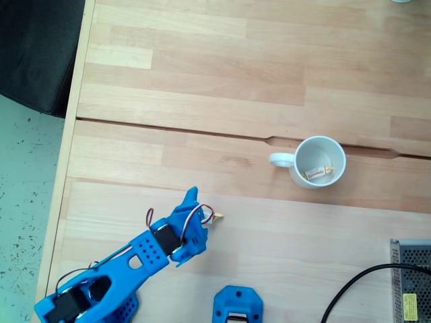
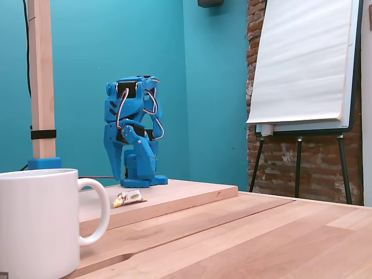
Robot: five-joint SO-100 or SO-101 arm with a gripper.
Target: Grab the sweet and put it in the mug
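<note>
- Worktop [image 1: 269,74]: pale wooden boards, with a raised board at the near side in the top-down fixed view, carrying the arm.
- Mug [image 1: 318,161]: white ceramic, upright, right of centre in the top-down fixed view, handle to the left; it sits at the near left in the low fixed view [image 2: 38,221].
- Look-alike candy [image 1: 318,173]: one wrapped candy already lies inside the mug, on its floor.
- Sweet [image 2: 128,198]: white wrapper with yellow twisted ends, lying flat on the raised board, well apart from the mug. In the top-down fixed view just a yellow tip shows [image 1: 217,217] beside the arm's front end.
- Gripper [image 1: 192,202]: blue, lowered toward the board with the sweet just beside it; in the low fixed view its long finger points down behind the sweet [image 2: 119,165]. The fingers stand apart; I cannot tell whether they touch the sweet.
- Other items: a blue base part [image 1: 237,304] at the near edge, a metal grille box [image 1: 412,279] with a black cable [image 1: 357,286] at the near right.
- Progress, as judged: early. The sweet rests on the board, not lifted. Left to do: close on it, lift, carry it right to the mug, release above the opening.
</note>
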